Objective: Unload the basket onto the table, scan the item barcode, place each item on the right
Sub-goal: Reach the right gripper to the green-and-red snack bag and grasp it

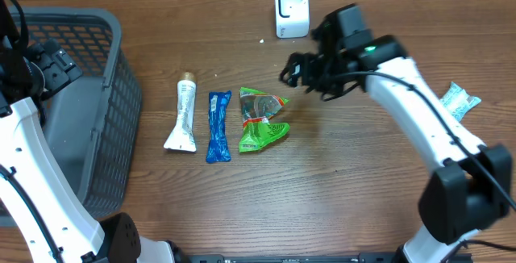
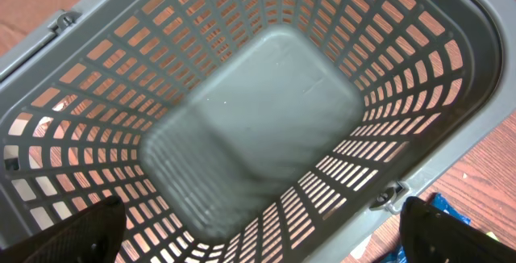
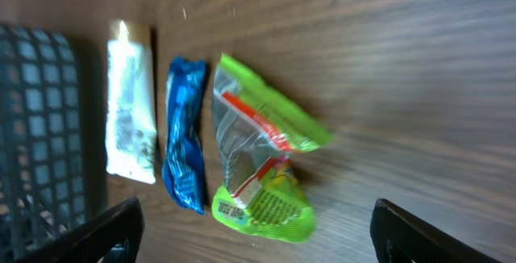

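Wood-grain tabletop (image 1: 339,182), items lying loose, none lifted.

- Green pouch (image 1: 262,119): flat on the tabletop at mid-field, crumpled. Likely the item to scan, judging by where the right arm is. The right wrist view shows a small white label (image 3: 231,209) on its near end; possibly the barcode, too small to be sure.
- Just left of the pouch: blue wrapper (image 1: 218,126), then a white tube (image 1: 184,118). All three lie side by side, close but apart.
- Well right of the pouch: a pale packet (image 1: 459,99) near the edge.
- Far left of the pouch: grey basket (image 1: 113,37), nothing in it. Left gripper (image 2: 260,214) hangs over it, fingers spread wide, empty.
- Just beyond the pouch, to its right: right gripper (image 1: 294,69), above the tabletop, fingers wide apart and holding nothing.
- Farthest, beyond the pouch: white scanner (image 1: 291,9), upright.

Progress, my reading: early. No grasp made, nothing presented to the scanner. Left to do: close on the pouch, lift it, turn the code toward the scanner.
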`<state>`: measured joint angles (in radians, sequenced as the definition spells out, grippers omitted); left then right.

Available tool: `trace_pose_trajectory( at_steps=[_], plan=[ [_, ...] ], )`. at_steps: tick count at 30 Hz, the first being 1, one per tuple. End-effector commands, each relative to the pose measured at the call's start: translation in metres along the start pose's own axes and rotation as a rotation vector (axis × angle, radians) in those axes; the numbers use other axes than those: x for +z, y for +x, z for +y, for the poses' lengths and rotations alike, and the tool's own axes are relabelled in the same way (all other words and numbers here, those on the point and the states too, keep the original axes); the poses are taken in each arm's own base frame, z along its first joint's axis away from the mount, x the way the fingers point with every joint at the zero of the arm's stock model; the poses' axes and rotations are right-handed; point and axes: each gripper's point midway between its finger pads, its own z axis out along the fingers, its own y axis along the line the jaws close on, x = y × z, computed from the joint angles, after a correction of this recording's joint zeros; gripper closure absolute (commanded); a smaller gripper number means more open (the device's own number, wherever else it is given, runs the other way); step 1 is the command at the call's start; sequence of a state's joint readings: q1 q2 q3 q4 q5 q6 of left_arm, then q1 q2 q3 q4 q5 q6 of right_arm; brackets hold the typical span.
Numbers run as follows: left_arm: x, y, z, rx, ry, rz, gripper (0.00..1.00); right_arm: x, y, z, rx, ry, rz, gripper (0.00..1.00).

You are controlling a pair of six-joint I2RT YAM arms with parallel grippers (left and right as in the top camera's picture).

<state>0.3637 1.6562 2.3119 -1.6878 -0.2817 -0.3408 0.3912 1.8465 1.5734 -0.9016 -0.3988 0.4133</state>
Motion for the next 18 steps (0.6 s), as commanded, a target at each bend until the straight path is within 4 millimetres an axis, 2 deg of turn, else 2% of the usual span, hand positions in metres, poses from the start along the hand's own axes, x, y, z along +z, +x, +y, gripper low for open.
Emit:
trace_pose_trajectory(
  at_steps=[1, 6, 8, 18],
  plan=[
    [0.002, 0.000, 0.003, 0.004, -0.016, 0.002, 0.00, 0.035, 0.017, -0.007, 0.028, 0.050, 0.071, 0.11],
    [0.002, 0.000, 0.003, 0.004, -0.016, 0.002, 0.00, 0.069, 0.030, -0.014, 0.057, 0.076, 0.137, 0.11],
    [0.002, 0.000, 0.003, 0.004, -0.016, 0.002, 0.00, 0.081, 0.031, -0.011, 0.043, 0.051, 0.150, 0.11],
    [0.002, -0.001, 0.003, 0.004, -0.016, 0.002, 0.01, 0.122, 0.034, -0.003, 0.021, 0.022, 0.150, 0.11]
  ],
)
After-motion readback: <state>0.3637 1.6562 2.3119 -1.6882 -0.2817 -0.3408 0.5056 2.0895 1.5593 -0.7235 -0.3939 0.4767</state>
